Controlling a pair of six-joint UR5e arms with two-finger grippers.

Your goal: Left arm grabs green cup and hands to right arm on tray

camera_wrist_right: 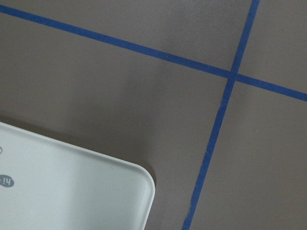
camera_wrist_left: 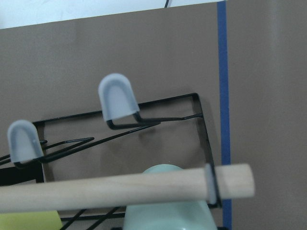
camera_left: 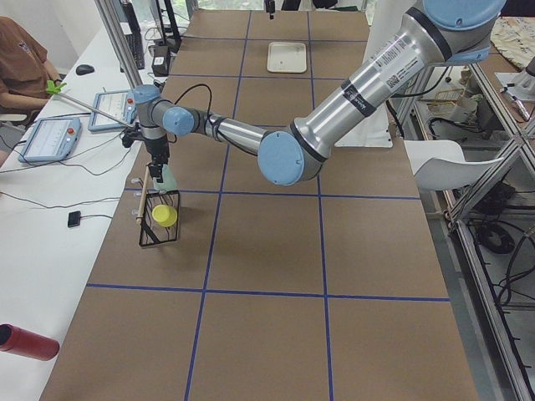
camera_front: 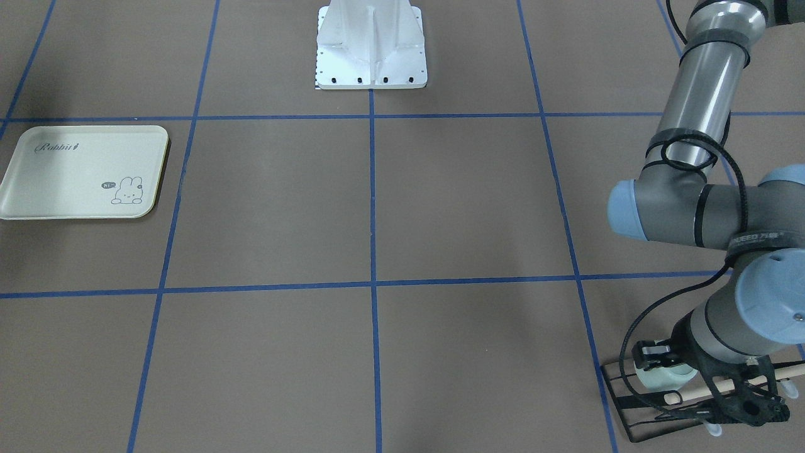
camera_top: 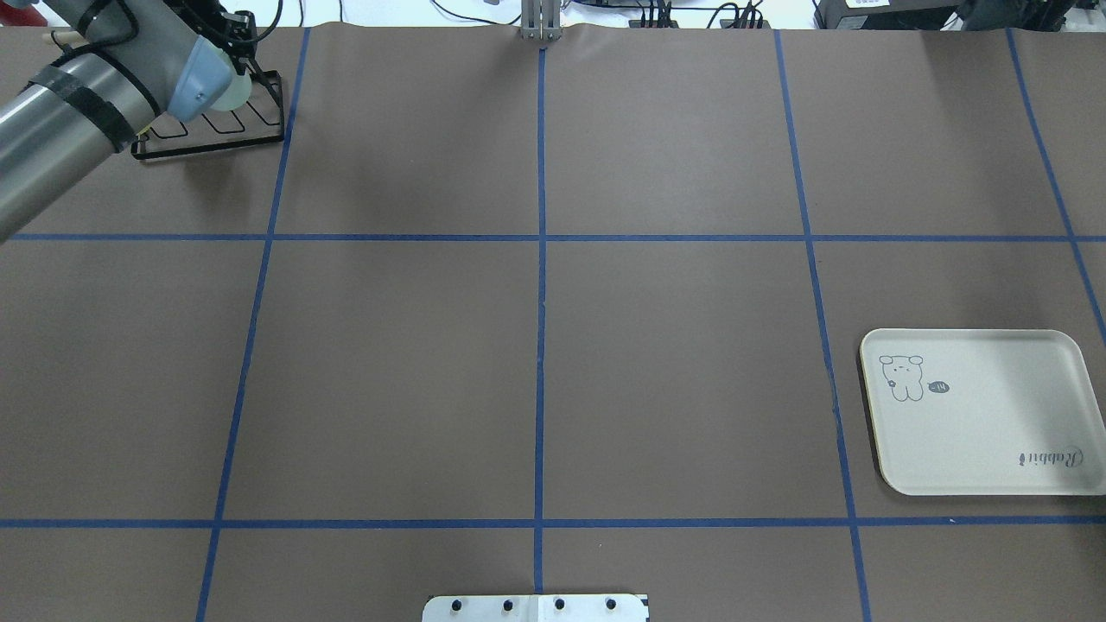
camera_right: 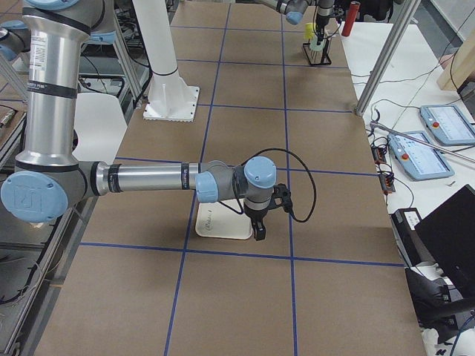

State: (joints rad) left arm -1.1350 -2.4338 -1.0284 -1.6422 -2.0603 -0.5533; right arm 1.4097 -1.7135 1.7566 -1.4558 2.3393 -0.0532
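The green cup (camera_front: pixel 666 379) is at a black wire rack (camera_front: pixel 635 415) under a wooden dowel (camera_wrist_left: pixel 120 189) at the table's far left corner. It also shows in the left wrist view (camera_wrist_left: pixel 168 213) and the overhead view (camera_top: pixel 232 92). My left gripper (camera_front: pixel 657 368) is down at the cup, with one black finger beside it; I cannot tell whether it grips. The cream tray (camera_front: pixel 82 171) lies bare on the opposite side. My right gripper (camera_right: pixel 258 228) hovers over the tray's edge (camera_wrist_right: pixel 72 191); whether it is open or shut cannot be told.
A yellow-green cup (camera_left: pixel 165 215) hangs on the rack beside the green one. The rack's grey-capped prongs (camera_wrist_left: pixel 116 98) stand just beyond the cup. The white robot base (camera_front: pixel 371 50) sits at the table's middle edge. Blue tape lines grid the brown table.
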